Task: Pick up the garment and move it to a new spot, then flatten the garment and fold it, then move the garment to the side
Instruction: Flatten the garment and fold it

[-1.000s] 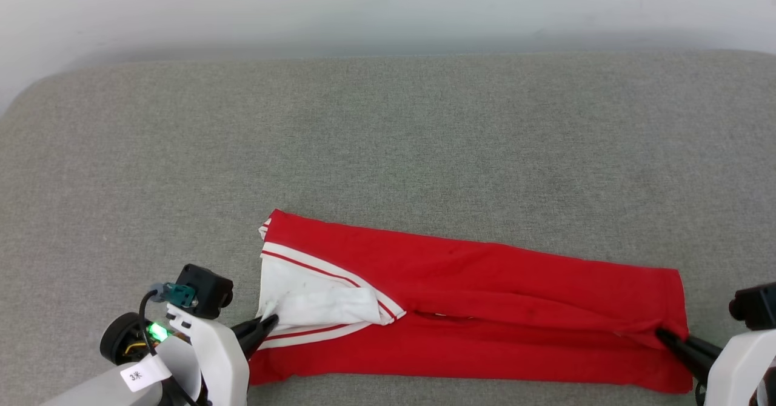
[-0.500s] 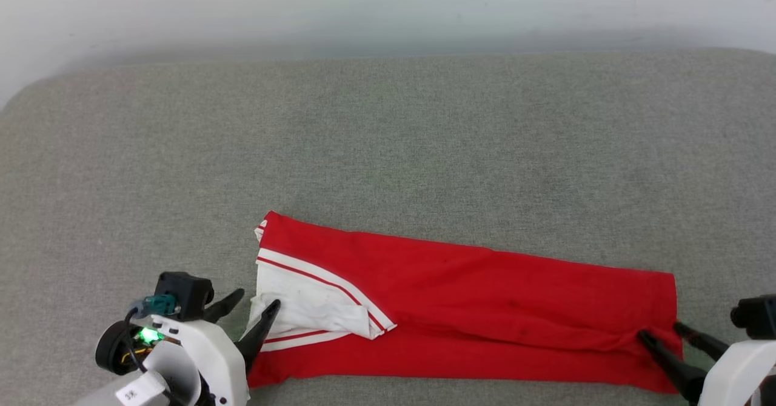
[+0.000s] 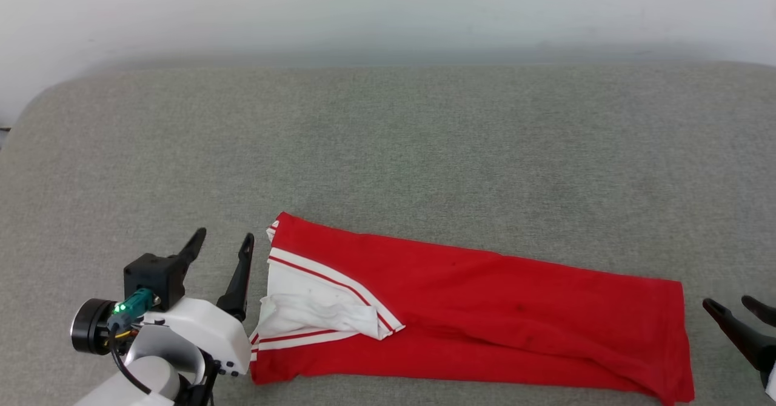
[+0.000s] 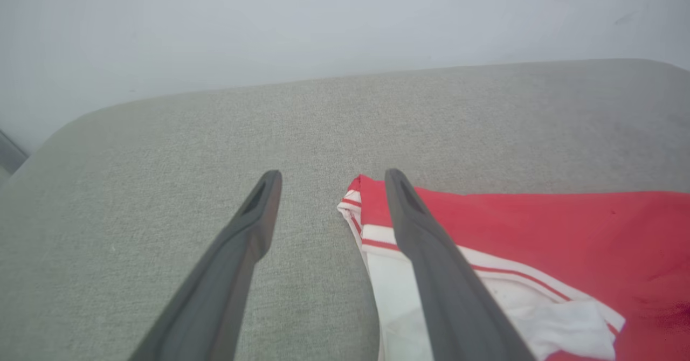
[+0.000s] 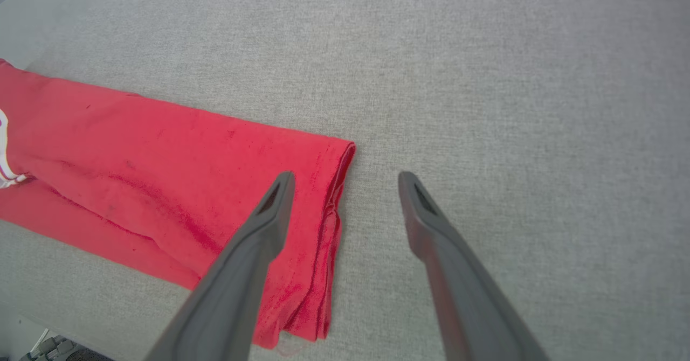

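**A:** How does the jersey look?

**B:** The jersey (image 3: 485,309) lies folded into a long red band on the grey cushion (image 3: 388,139). The end by the left gripper (image 3: 224,234) shows a white panel edged in red-and-white stripes, with a rumpled white flap lying on it. The rest is plain red, with a soft crease running along its length.

**A:** Where does it sit from the grippers?

**B:** It stretches between the two. The left gripper is just beside the striped end, out over bare cushion. In the left wrist view one of its fingers crosses in front of the white panel and the other is over grey fabric. The right gripper (image 3: 727,301) is near the plain red end, just past it. In the right wrist view one finger is over the stacked cloth edges there and the other is over cushion.

**A:** And the jaws?

**B:** Both pairs are spread wide with nothing between them. Neither one grasps the cloth.
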Robot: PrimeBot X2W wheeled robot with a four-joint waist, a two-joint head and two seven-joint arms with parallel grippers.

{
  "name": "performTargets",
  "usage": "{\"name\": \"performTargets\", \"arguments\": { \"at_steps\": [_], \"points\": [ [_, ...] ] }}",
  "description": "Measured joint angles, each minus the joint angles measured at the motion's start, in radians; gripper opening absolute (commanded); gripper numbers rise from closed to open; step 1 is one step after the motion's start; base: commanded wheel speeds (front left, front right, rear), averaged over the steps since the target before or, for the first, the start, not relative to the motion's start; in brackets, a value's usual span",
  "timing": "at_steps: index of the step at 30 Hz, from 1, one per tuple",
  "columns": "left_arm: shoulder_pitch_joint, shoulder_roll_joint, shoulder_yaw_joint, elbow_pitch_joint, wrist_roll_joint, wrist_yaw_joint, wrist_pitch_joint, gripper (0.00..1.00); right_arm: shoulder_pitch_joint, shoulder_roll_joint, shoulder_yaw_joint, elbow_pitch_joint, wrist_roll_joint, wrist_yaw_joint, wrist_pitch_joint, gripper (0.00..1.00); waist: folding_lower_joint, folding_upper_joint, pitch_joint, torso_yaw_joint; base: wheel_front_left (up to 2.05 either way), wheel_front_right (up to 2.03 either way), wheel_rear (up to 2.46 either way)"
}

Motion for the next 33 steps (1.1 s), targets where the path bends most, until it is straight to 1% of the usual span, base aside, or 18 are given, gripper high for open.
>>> {"name": "performTargets", "arguments": {
  "at_steps": [4, 9, 11, 14, 18, 23, 26, 31, 33],
  "points": [
    [0.074, -0.067, 0.129, -0.021, 0.113, 0.017, 0.000, 1.00, 0.000, -0.015, -0.002, 0.029, 0.054, 0.000, 0.072, 1.00, 0.0000, 0.0000, 0.015, 0.019, 0.00, 0.00, 0.00],
    [0.148, -0.153, 0.284, -0.036, 0.265, 0.018, -0.001, 1.00, 0.003, -0.009, -0.003, 0.076, 0.086, 0.000, 0.098, 1.00, 0.0000, 0.0000, 0.033, 0.051, 0.00, 0.00, 0.00],
    [0.176, -0.179, 0.338, -0.042, 0.334, 0.018, -0.001, 1.00, 0.005, -0.001, -0.001, 0.089, 0.096, 0.000, 0.100, 1.00, 0.0000, 0.0000, 0.040, 0.063, 0.00, 0.00, 0.00],
    [0.220, -0.228, 0.417, -0.057, 0.408, 0.009, -0.001, 1.00, 0.005, 0.013, 0.010, 0.097, 0.108, 0.000, 0.107, 1.00, 0.0000, 0.0000, 0.053, 0.079, 0.00, 0.00, 0.00],
    [0.258, -0.291, 0.497, -0.072, 0.495, -0.030, -0.001, 1.00, 0.003, 0.031, 0.027, 0.100, 0.121, 0.000, 0.115, 1.00, 0.0000, 0.0000, 0.069, 0.099, 0.00, 0.00, 0.00],
    [0.286, -0.373, 0.558, -0.081, 0.601, -0.073, -0.001, 1.00, -0.017, 0.047, 0.067, 0.100, 0.128, 0.000, 0.107, 1.00, 0.0000, 0.0000, 0.081, 0.118, 0.00, 0.00, 0.00],
    [0.299, -0.422, 0.595, -0.112, 0.660, -0.104, -0.002, 1.00, -0.035, 0.056, 0.095, 0.099, 0.131, 0.000, 0.101, 1.00, 0.0000, 0.0000, 0.084, 0.126, 0.00, 0.00, 0.00],
    [0.331, -0.488, 0.644, -0.137, 0.743, -0.154, -0.003, 1.00, -0.063, 0.067, 0.145, 0.105, 0.134, -0.001, 0.083, 1.00, 0.0000, 0.0000, 0.086, 0.134, 0.00, 0.00, 0.00],
    [0.341, -0.506, 0.661, -0.137, 0.762, -0.174, -0.003, 1.00, -0.072, 0.071, 0.165, 0.107, 0.137, -0.001, 0.071, 1.00, 0.0000, 0.0000, 0.086, 0.135, 0.00, 0.00, 0.00]
  ]
}}
